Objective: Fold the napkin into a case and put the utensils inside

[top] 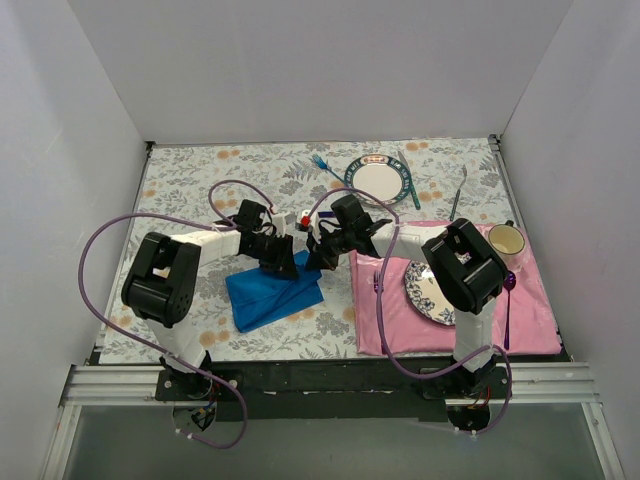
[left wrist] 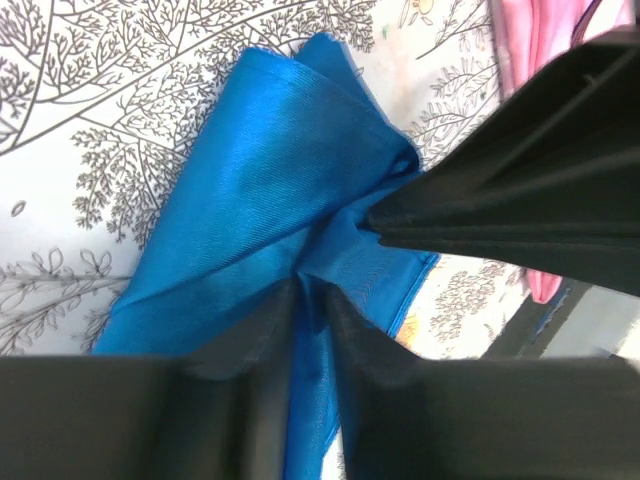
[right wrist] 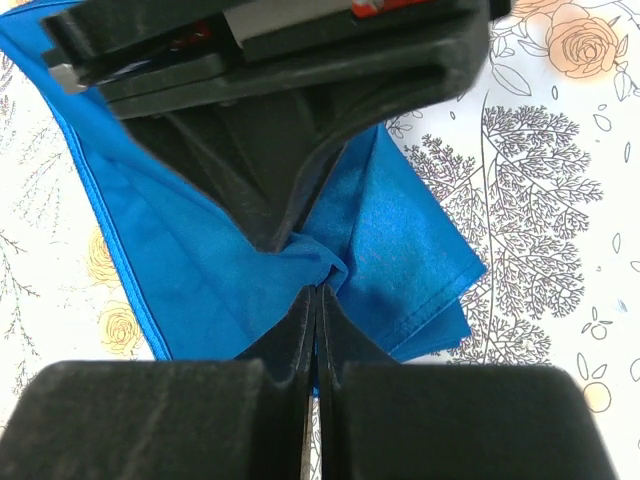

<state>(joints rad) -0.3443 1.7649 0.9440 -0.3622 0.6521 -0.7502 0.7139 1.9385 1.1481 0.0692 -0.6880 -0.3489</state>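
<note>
Right, on the overhead feed I see the bright royal-blue cloth napkin lying folded into a rough, skewed oblong on the grey leaf-printed table cover, just left of the pink fabric placemat and not touching it. Both arms reach in over its far right corner, with the left gripper and the right gripper close together, tip almost to tip. From the right wrist camera, that gripper's black fingers are pressed together and clamped on a small pucker of the napkin, with creases fanning out from the pinch. From the left wrist camera, the left gripper's fingers stand a little apart with a raised ridge of blue cloth running between them; I cannot tell whether they pinch it or merely straddle it. The slim light-blue plastic fork lies far back on the table, well apart from the napkin, just left of the round white plate with a teal rim
</note>
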